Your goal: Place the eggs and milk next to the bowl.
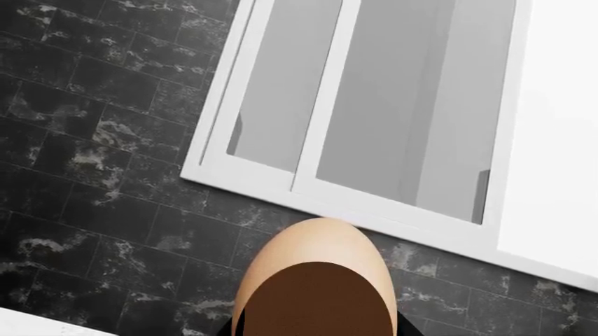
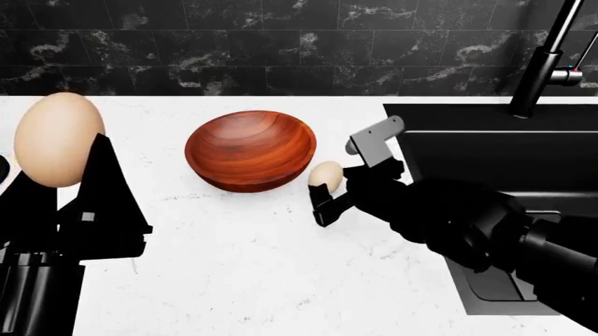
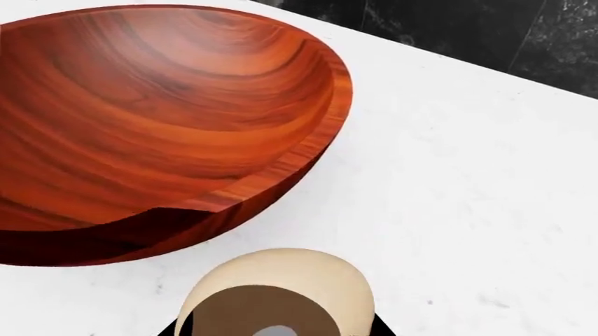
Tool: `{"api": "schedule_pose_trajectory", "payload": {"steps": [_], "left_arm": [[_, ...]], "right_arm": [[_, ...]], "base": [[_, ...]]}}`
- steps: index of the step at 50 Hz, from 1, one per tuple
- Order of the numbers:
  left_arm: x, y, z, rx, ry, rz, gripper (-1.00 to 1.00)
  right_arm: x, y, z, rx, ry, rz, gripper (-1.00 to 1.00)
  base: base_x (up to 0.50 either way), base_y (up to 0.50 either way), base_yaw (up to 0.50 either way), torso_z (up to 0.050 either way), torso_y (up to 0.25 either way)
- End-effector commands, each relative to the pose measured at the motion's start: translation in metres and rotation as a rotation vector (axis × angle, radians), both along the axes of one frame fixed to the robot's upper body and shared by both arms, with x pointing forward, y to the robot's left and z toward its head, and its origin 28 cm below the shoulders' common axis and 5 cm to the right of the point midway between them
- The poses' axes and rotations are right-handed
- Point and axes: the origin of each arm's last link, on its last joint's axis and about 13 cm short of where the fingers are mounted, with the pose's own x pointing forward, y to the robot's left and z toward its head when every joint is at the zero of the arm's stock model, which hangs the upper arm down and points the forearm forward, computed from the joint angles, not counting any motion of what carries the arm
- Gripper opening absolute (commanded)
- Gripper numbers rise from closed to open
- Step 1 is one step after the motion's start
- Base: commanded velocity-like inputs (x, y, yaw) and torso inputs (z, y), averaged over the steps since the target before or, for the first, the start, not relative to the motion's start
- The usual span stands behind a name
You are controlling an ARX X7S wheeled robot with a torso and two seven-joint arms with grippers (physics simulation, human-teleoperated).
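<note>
- Your right fingers [image 2: 325,190] grip an egg [image 2: 325,175] just beside the bowl [image 2: 249,150] on the table [image 2: 280,280].
- Your left fingers [image 2: 66,183] hold a second egg [image 2: 57,138] raised, well apart from the bowl.

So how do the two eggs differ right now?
The left-hand egg is held high off the counter, well away from the bowl; the right-hand egg is low, right beside the bowl's rim. The left one fills more of the head view. Both are tan and gripped.
</note>
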Motion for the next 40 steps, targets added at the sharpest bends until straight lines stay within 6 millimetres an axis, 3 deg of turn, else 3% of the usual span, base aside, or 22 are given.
{"api": "schedule_pose_trajectory", "payload": {"steps": [1, 17, 18, 40], "left_arm": [[0.000, 0.000, 0.000, -0.010, 0.002, -0.007, -1.00], [0.001, 0.001, 0.000, -0.012, 0.004, -0.004, -1.00], [0.001, 0.001, 0.000, -0.012, 0.004, -0.004, -1.00], [-0.001, 0.000, 0.001, -0.013, -0.001, -0.010, -1.00]], "right_arm": [[0.006, 0.002, -0.004, -0.011, -0.006, 0.007, -1.00], [0.008, 0.001, -0.008, -0.024, 0.010, 0.003, -1.00], [0.007, 0.001, -0.008, -0.028, 0.012, 0.002, 1.00], [-0.015, -0.012, 0.016, -0.020, -0.063, -0.037, 1.00]], "base": [[0.00, 0.00, 0.00, 0.000, 0.000], [0.00, 0.00, 0.00, 0.000, 0.000], [0.00, 0.00, 0.00, 0.000, 0.000], [0.00, 0.00, 0.00, 0.000, 0.000]]}}
